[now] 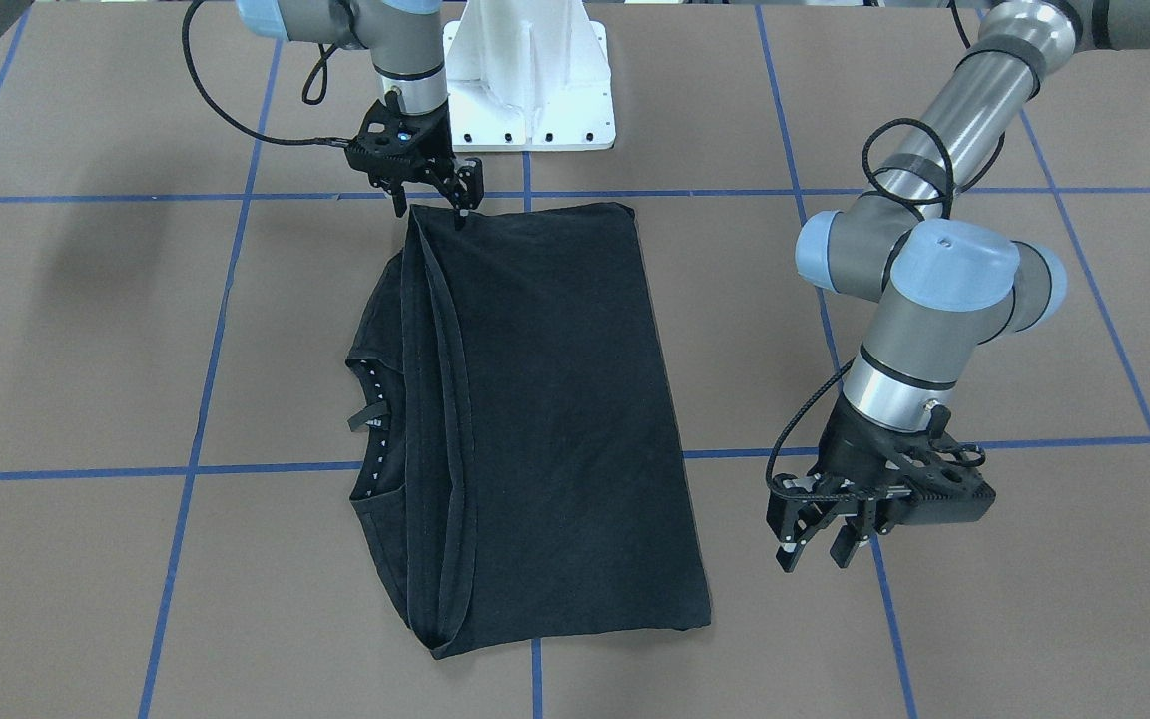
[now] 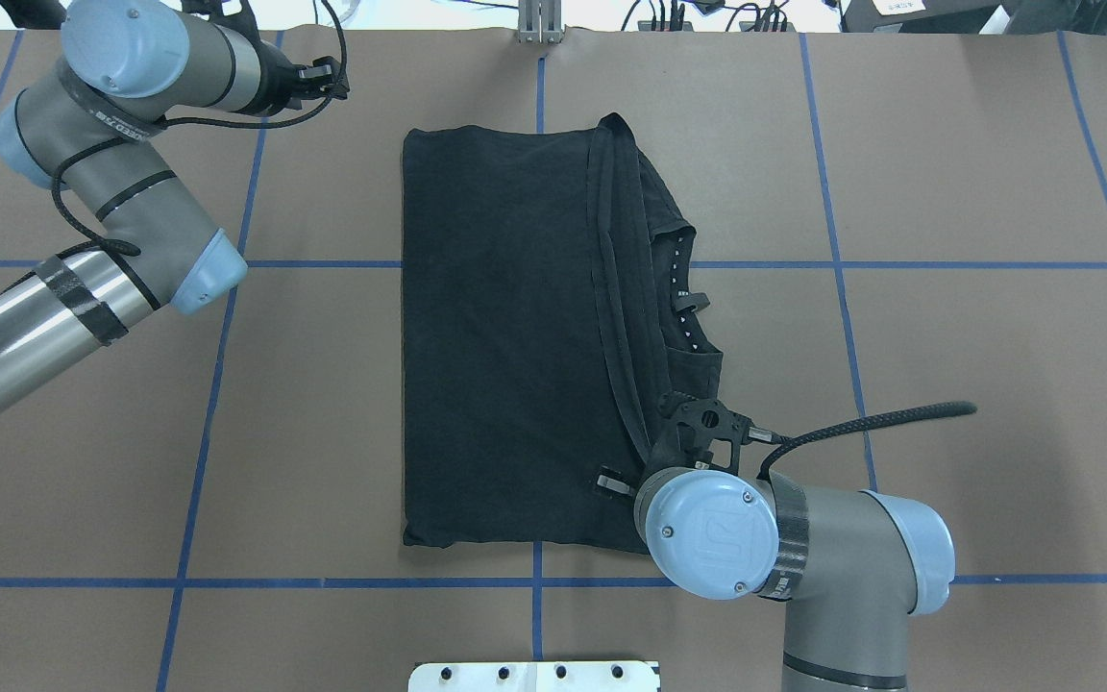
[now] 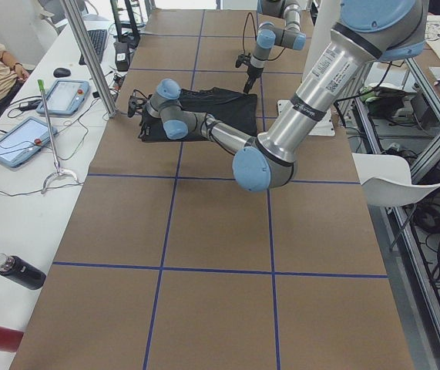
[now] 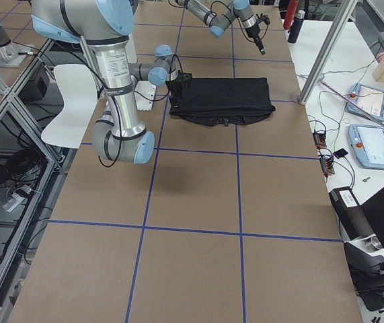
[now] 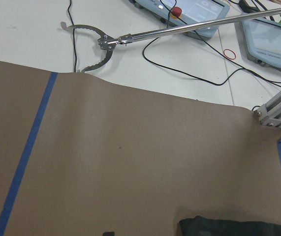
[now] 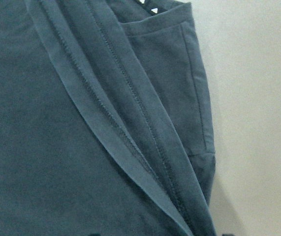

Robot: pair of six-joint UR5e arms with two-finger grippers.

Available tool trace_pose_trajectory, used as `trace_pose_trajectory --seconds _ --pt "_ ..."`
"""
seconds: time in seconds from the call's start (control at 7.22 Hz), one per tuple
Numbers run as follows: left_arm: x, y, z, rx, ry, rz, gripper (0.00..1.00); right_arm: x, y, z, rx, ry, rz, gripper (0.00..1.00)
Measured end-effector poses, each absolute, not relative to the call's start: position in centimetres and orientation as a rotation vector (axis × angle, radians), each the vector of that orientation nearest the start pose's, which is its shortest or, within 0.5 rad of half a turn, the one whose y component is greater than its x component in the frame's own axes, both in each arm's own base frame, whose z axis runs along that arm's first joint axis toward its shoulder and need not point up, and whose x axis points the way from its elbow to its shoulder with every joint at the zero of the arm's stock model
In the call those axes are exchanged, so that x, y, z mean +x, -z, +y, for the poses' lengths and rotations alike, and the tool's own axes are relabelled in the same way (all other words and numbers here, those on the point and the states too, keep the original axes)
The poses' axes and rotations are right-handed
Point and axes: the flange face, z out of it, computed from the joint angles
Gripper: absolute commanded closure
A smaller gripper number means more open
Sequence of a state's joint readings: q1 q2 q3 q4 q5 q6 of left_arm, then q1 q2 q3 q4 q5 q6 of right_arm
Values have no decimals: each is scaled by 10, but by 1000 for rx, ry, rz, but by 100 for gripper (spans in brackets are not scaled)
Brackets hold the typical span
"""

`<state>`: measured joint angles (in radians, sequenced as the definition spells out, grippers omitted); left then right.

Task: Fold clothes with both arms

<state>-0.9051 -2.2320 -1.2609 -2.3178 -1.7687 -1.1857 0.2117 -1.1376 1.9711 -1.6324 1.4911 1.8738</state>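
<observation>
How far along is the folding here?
Done: the black cotton short-sleeved T-shirt lies folded over once, its hem near the white-dotted collar. In hand: nothing; the right claw stands open at a hem corner, the left claw open beside the shirt. Left: probably further folds.

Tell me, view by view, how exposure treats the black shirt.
Right wrist view: exposure lifts the black T-shirt to blue-grey, so hems and stitching read clearly, while the table washes out pale. Front-facing view: the T-shirt goes near-black, folds still showing clearly. Left wrist view: only a dark sliver of it shows, at the bottom edge.
</observation>
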Motion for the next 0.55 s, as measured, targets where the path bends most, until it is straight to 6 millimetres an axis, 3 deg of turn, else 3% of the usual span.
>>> trace_pose_trajectory --seconds 0.28,0.55 --pt "381 -318 -669 519 357 987 35 -540 -268 -262 -36 -721 -788 12" --pt "381 -318 -669 520 356 988 35 -545 -281 -264 -57 -793 -763 12"
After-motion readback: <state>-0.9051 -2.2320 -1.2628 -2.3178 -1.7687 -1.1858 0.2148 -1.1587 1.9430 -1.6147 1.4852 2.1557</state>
